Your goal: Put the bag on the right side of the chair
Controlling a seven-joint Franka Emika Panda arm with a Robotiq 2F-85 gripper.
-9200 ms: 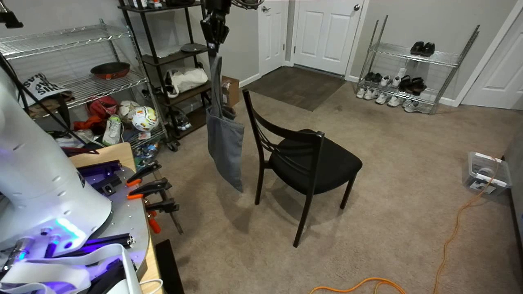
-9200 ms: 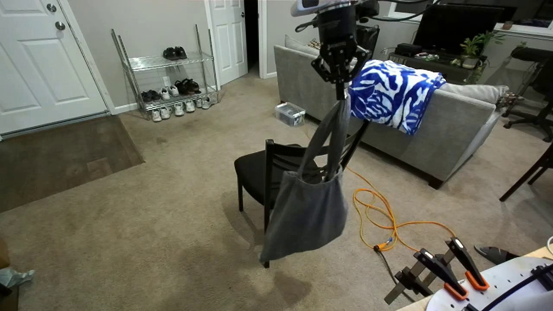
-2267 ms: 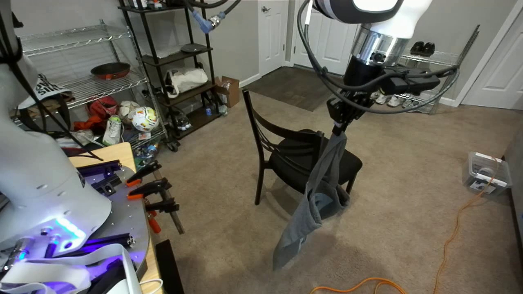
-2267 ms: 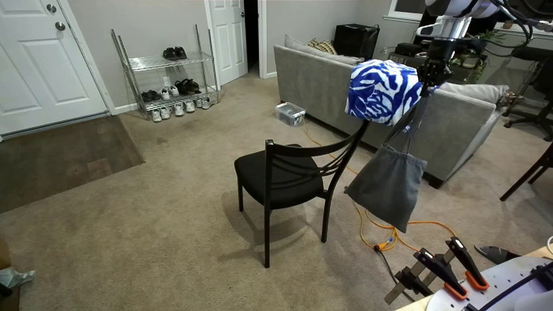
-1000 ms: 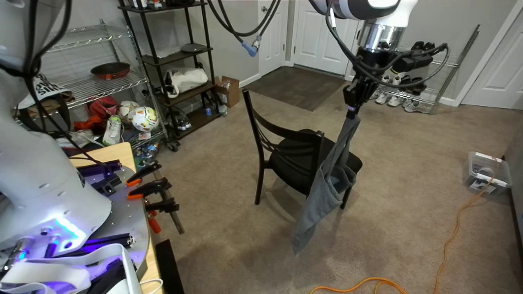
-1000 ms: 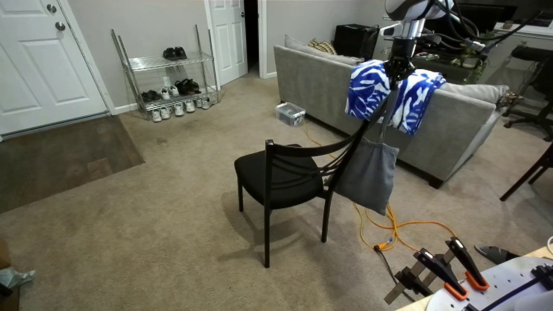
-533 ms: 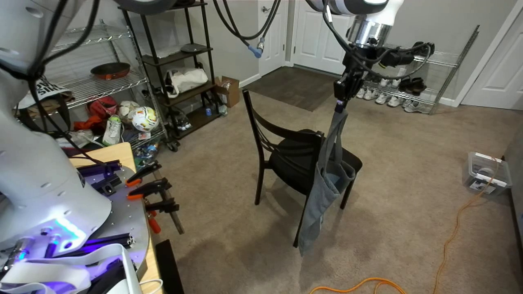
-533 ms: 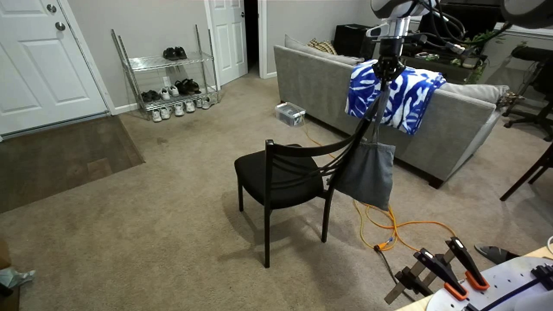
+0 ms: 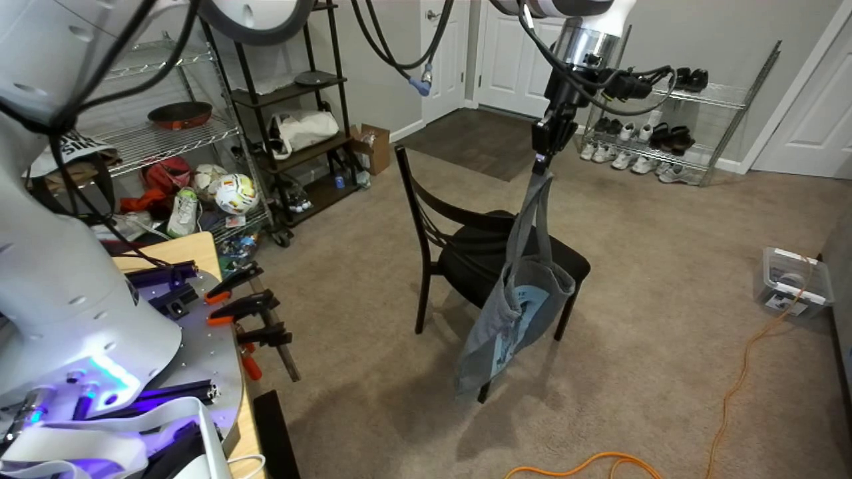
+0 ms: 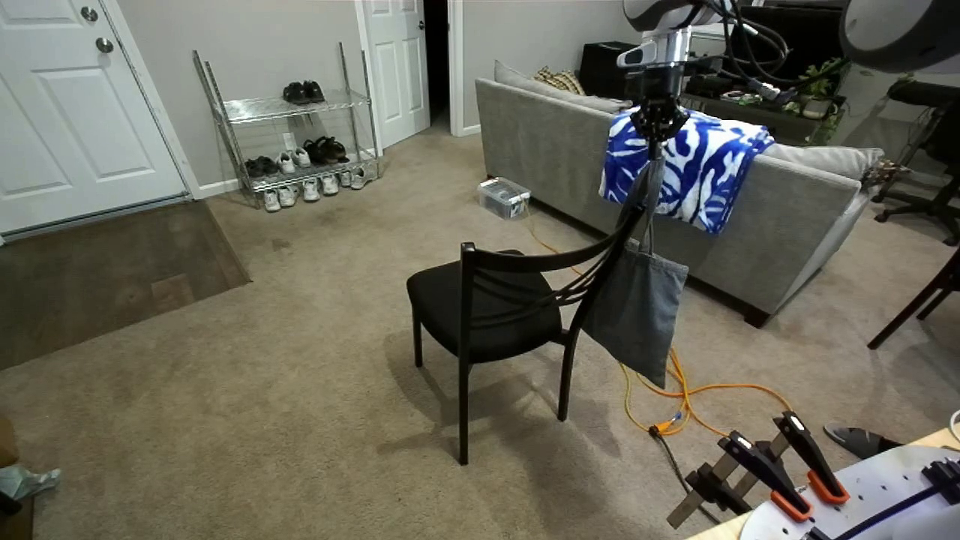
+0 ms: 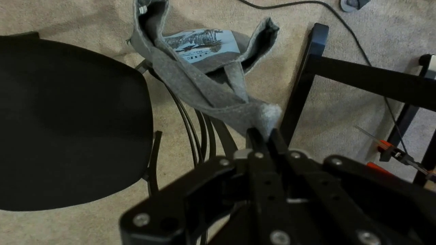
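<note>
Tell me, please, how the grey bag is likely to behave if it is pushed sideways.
The bag looks floppy, as its cloth hangs creased and sagging. It would probably swing and twist, since the gripper holds it only by its straps.

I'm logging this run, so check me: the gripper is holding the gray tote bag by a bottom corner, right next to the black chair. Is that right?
Not quite: the bottom corner is wrong. The wrist view shows the gripper pinching the straps of the gray tote bag. It is indeed right next to the black chair.
</note>
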